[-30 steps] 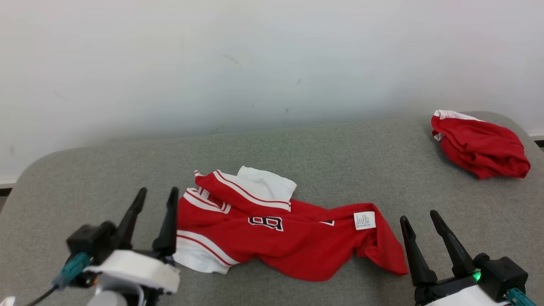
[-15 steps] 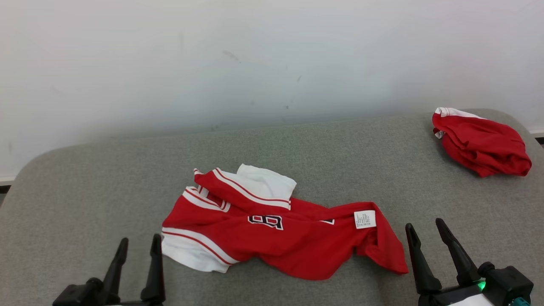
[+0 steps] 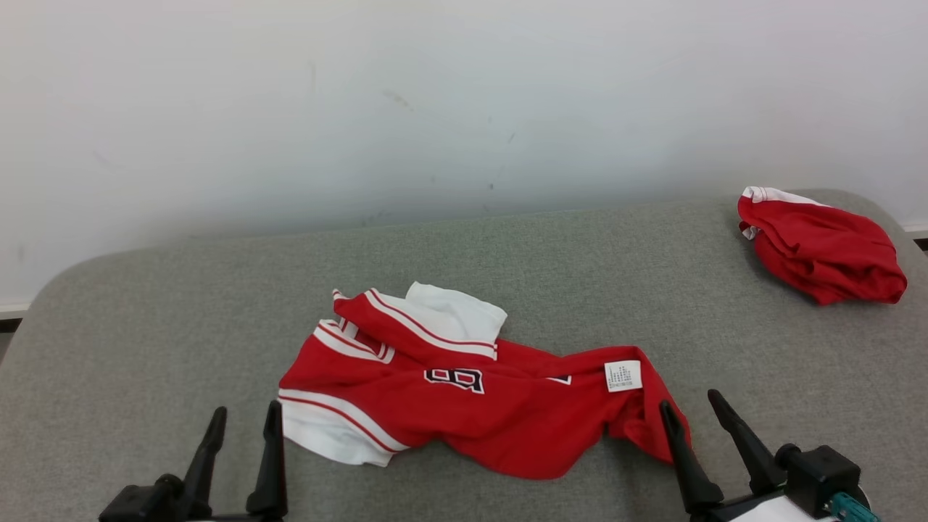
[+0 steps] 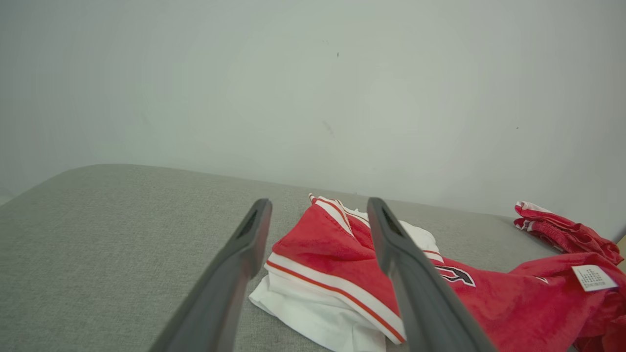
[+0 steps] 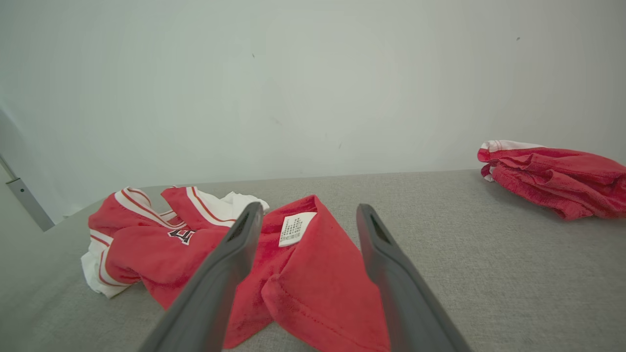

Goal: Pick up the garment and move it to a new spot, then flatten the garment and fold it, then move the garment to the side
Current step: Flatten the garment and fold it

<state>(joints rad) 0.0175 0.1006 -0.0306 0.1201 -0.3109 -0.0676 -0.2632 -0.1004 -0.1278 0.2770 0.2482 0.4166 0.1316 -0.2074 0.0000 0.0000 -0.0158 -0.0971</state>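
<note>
We judge the task to be at its very start. The garment (image 3: 471,391), a red jersey with white striped trim, lies crumpled on the grey counter (image 3: 145,326), near the front edge and about midway across. It is not lifted, flattened or folded, so the pick-up, the move to a new spot, the smoothing, the fold and the shift aside are all left to do.

Our left hand (image 3: 246,408) sits low at the near edge, fingers spread wide with nothing between them, just beside the white hem at the jersey's left end. Our right hand (image 3: 688,400) is likewise wide and holds nothing. Its fingers point at the red corner at the jersey's right end, near the white care label (image 3: 622,375). A second red bundle (image 3: 819,246) lies well apart at the far right corner.

We cannot tell whether the right hand's inner finger touches the cloth, because its tip overlaps the hem in the head view. Sleeves and neck are lost in folds, the chest lettering is partly buried, and the label's print is too small to read.
</note>
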